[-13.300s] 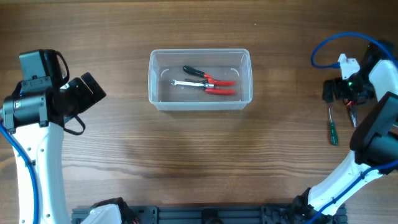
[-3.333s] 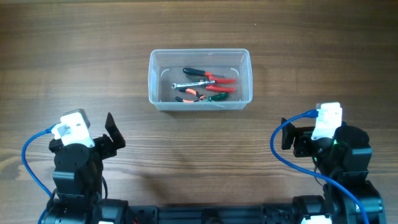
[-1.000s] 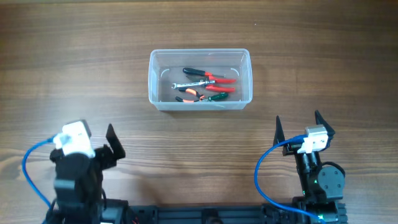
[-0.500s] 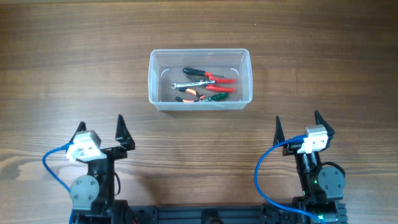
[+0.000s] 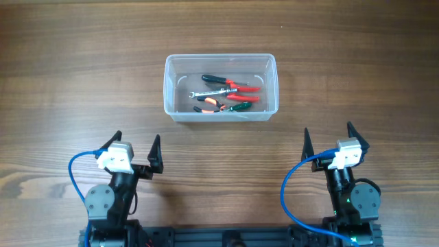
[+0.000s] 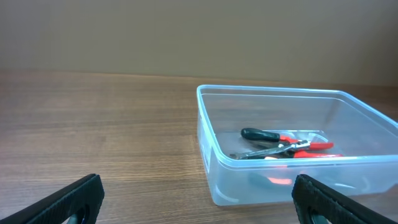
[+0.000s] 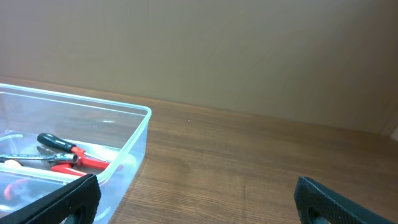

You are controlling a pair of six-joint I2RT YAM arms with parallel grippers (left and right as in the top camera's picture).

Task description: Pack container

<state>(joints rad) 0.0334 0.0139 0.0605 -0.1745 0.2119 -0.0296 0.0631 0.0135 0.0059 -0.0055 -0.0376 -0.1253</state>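
Observation:
The clear plastic container (image 5: 169, 90) sits at the table's middle back. Inside lie red-handled pliers (image 5: 236, 89), a small silver wrench (image 5: 204, 91), orange-handled cutters (image 5: 209, 105) and a green-handled screwdriver (image 5: 239, 106). My left gripper (image 5: 134, 147) is open and empty near the front left, well in front of the container. My right gripper (image 5: 328, 137) is open and empty near the front right. The left wrist view shows the container (image 6: 208, 152) ahead with the tools inside. The right wrist view shows its right end (image 7: 140, 134) at the left.
The bare wooden table (image 5: 219, 165) lies between the grippers and the container. A plain beige wall (image 6: 199, 31) stands behind the table. Blue cables (image 5: 291, 195) loop at each arm's base.
My left arm has swung right and settled low at the front, its gripper open. The right arm has not moved in the last second. The container holds more tools than at the earliest frame.

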